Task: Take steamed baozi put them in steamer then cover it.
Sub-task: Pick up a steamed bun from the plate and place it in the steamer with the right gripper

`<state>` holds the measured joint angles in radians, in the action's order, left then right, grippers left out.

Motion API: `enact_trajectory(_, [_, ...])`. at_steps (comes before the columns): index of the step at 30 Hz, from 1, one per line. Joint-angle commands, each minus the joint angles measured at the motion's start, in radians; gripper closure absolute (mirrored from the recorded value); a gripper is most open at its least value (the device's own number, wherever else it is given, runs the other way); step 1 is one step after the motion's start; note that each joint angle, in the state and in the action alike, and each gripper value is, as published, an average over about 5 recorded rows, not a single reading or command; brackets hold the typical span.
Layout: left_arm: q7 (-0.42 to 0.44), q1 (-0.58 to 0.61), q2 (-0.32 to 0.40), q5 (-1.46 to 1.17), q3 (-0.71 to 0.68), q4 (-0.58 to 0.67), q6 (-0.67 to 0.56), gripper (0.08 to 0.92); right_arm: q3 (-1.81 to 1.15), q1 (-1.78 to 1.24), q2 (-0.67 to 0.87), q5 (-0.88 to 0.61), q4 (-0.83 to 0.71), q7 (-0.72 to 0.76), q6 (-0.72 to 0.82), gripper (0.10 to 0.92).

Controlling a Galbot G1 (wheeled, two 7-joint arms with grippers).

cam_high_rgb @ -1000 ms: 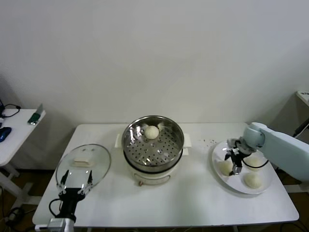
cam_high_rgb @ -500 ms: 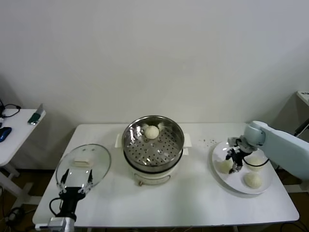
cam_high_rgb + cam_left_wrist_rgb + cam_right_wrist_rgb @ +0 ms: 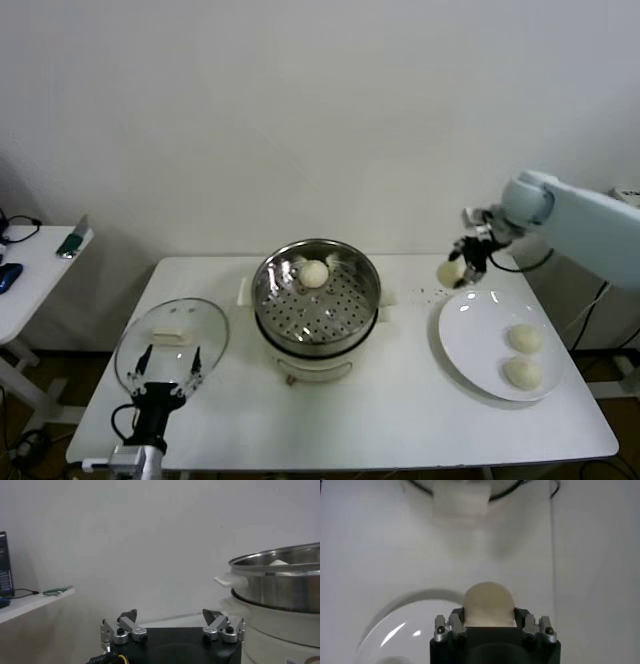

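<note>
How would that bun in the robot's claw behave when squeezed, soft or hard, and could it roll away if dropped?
Probably soft: the bun looks like smooth pale dough, so the right gripper could dent it by pinching hard. It seems light, since two thin fingers carry it above the table. Being round, it might roll if released onto the flat plate.

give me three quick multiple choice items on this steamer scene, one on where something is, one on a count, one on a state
1. Where is the glass lid?
A. on the steamer
B. on the table, on the robot's left of the steamer
C. on the plate

2. How many baozi lie on the white plate?
A. two
B. three
C. four

3. What is the right gripper doing?
A. hanging open, holding nothing
B. gripping the lid
C. holding a baozi in the air

Key: 1 B, the lid lies flat beside the steamer. 2 A, only two buns rest there. 3 C, its fingers clamp a baozi above the table.
</note>
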<state>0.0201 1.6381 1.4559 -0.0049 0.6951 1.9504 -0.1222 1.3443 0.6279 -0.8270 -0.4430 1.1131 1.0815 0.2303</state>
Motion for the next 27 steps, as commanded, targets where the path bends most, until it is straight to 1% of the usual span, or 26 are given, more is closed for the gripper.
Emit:
enact_trajectory(1, [0.001, -0.004, -0.017, 0.009, -0.017, 0.025, 0.010, 0.177, 0.127, 0.251, -0.205, -0.258, 0.049, -0.045, 0.087, 0.381])
enact_trajectory(5, [0.002, -0.008, -0.032, 0.016, -0.028, 0.027, 0.013, 0.177, 0.094, 0.214, -0.298, -0.294, 0.059, -0.083, 0.134, 0.381])
enact_trajectory(15, [0.008, 0.008, -0.052, 0.006, -0.024, 0.039, 0.012, 0.177, 0.085, 0.077, -0.516, -0.295, 0.026, -0.157, 0.196, 0.380])
enact_trajectory(20, [0.007, 0.006, -0.056, -0.002, -0.016, 0.037, 0.013, 0.177, 0.098, 0.011, -0.585, -0.288, -0.001, -0.179, 0.210, 0.379])
enact_trajectory(27, [0.006, -0.002, -0.056, 0.000, -0.014, 0.031, 0.014, 0.177, 0.112, -0.048, -0.632, -0.257, -0.041, -0.193, 0.217, 0.376])
